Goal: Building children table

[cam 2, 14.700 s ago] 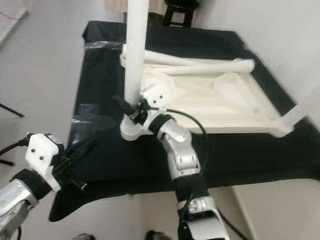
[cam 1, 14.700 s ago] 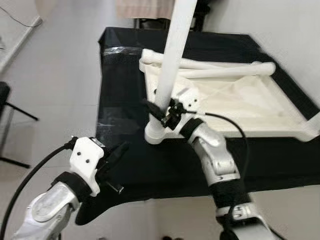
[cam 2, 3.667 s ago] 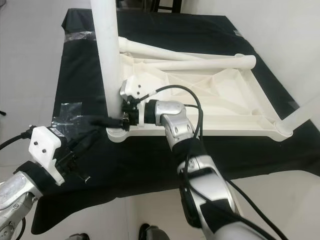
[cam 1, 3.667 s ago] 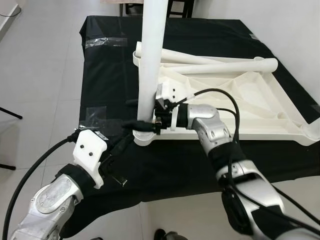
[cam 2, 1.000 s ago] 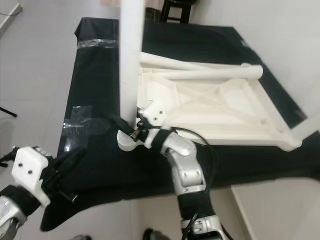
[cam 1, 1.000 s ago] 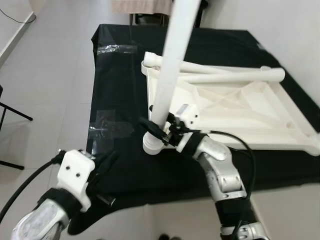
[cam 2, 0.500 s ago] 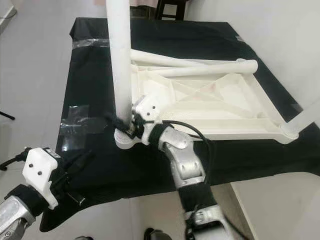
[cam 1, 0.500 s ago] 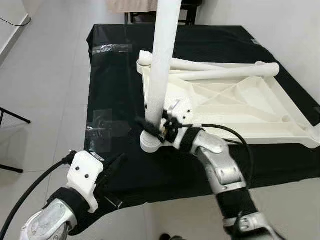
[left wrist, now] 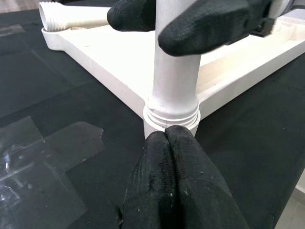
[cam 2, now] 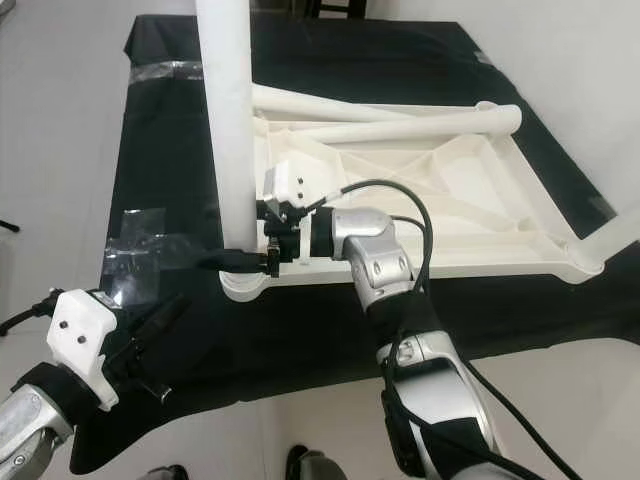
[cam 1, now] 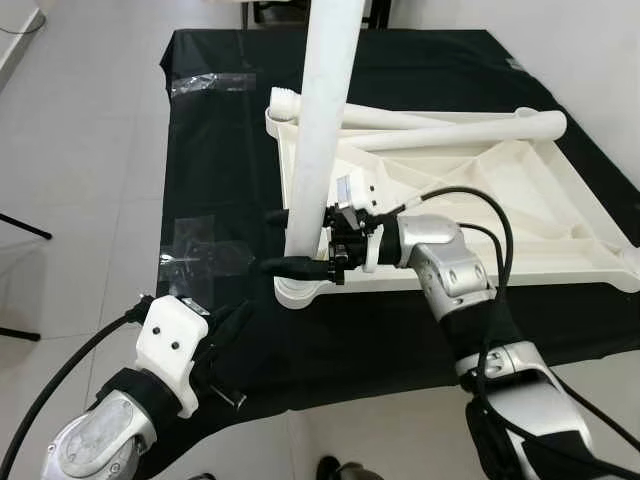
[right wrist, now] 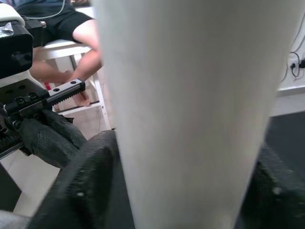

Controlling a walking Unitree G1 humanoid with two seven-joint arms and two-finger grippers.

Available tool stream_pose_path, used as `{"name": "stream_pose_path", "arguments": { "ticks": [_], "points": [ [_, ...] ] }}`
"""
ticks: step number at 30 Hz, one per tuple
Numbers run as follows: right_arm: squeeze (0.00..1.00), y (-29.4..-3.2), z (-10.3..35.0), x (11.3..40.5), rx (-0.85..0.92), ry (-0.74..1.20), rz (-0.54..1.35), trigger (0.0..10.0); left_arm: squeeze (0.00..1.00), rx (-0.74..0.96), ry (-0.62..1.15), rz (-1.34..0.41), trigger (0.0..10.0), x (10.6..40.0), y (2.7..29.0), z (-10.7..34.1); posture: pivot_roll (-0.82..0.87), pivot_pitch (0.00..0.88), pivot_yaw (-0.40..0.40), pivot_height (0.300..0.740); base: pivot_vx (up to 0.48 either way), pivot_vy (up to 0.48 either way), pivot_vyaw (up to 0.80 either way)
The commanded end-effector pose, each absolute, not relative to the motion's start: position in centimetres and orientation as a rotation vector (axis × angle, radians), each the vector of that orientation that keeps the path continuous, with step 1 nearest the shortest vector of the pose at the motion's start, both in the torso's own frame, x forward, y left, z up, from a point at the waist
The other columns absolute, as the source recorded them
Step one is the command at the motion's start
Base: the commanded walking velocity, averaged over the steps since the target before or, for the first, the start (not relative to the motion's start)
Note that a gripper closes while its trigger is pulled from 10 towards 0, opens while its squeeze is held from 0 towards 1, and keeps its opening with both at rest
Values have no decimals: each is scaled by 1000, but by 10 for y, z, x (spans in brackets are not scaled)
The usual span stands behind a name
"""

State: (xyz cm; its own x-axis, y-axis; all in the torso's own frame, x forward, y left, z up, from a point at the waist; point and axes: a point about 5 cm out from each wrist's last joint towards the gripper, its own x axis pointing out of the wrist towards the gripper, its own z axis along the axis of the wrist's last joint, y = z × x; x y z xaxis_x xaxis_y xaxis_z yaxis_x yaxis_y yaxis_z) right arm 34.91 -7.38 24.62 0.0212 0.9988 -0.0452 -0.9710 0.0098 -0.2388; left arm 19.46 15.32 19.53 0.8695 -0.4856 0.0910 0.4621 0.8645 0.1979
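Observation:
An upturned white table top [cam 1: 470, 215] lies on a black cloth-covered table [cam 1: 220, 160]. A white leg [cam 1: 320, 120] stands upright in the top's near-left corner socket [cam 1: 297, 290]. My right gripper [cam 1: 288, 240] is shut on this leg just above the socket, one black finger [left wrist: 214, 24] on each side. My left gripper [cam 2: 165, 312] hovers over the table's front left edge, its fingertips [left wrist: 167, 143] pressed together and pointing at the socket. Two loose legs [cam 1: 450, 135] lie across the far side of the top. Another leg [cam 2: 610, 235] rises from the near-right corner.
Clear tape patches [cam 1: 205, 255] stick to the cloth at left and at the far left [cam 1: 210, 85]. Tiled floor [cam 1: 80, 150] lies to the left, with a thin black stand leg [cam 1: 20, 225]. A seated person [right wrist: 71, 28] shows in the right wrist view.
My right forearm has swung out to the right and the wrist has levelled while the fingers stay on the upright leg. The camera has shifted. The left gripper holds near the front left edge.

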Motion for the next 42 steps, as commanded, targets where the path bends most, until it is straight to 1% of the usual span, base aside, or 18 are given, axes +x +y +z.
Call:
{"name": "stream_pose_path", "arguments": {
  "ticks": [1,9,12,16,18,19,20,22,24,25,26,33,34,35,38,39,40,42],
  "points": [
    [0,-73,244,350,-225,-128,1579,0,0,175,-116,-499,10000,194,154,192,142,240,-131,740,0,0,0],
    [0,-78,242,353,-196,-109,1594,0,0,176,-119,-496,10000,194,154,192,139,243,-133,740,0,0,0],
    [0,-106,228,355,-213,-94,1488,0,0,174,-119,-499,10000,194,153,192,133,243,-128,740,0,0,0],
    [0,-123,223,356,-238,-83,1405,0,0,173,-119,-502,10000,194,153,192,118,239,-125,740,0,0,0],
    [0,-129,214,360,-236,-63,1182,0,0,171,-120,-509,10000,195,153,192,109,237,-126,740,0,0,0],
    [0,-127,206,362,-224,-47,1059,0,0,171,-119,-512,10000,195,154,191,102,236,-126,740,0,0,0],
    [0,-119,177,356,-220,40,788,0,0,165,-115,-517,10000,195,154,191,97,236,-118,740,0,0,0],
    [0,-119,177,356,-220,40,788,0,0,165,-115,-517,10000,195,154,191,97,236,-118,740,0,0,0],
    [0,-93,144,328,-252,115,694,0,0,169,-110,-532,10000,195,154,191,126,237,-111,740,0,0,0],
    [0,-93,144,328,-252,115,694,0,0,169,-110,-532,10000,195,154,191,126,237,-111,740,0,0,0],
    [0,-83,147,325,-274,83,716,0,0,167,-113,-538,10000,196,152,192,114,233,-97,740,0,0,0],
    [0,-83,160,341,-298,31,773,0,0,162,-131,-541,10000,199,150,195,116,229,-123,740,0,0,0],
    [0,-84,166,347,-321,7,781,8196,0,170,-133,-536,10000,199,151,195,120,228,-129,740,0,0,0],
    [0,-84,173,351,-348,-22,796,10000,0,175,-136,-532,10000,200,152,195,121,227,-130,740,0,0,0],
    [0,-83,180,352,-363,-54,814,10000,0,177,-140,-528,10000,201,152,195,121,227,-130,740,0,0,0],
    [588,-78,189,350,-349,-82,874,10000,0,177,-146,-527,10000,202,153,197,123,226,-128,740,0,0,0],
    [1000,-72,201,345,-323,-129,996,10000,0,176,-149,-528,10000,202,153,198,121,225,-127,740,0,0,0],
    [1000,-72,201,345,-323,-129,996,10000,0,176,-149,-528,10000,202,153,198,121,225,-127,740,0,0,0]
  ]
}}
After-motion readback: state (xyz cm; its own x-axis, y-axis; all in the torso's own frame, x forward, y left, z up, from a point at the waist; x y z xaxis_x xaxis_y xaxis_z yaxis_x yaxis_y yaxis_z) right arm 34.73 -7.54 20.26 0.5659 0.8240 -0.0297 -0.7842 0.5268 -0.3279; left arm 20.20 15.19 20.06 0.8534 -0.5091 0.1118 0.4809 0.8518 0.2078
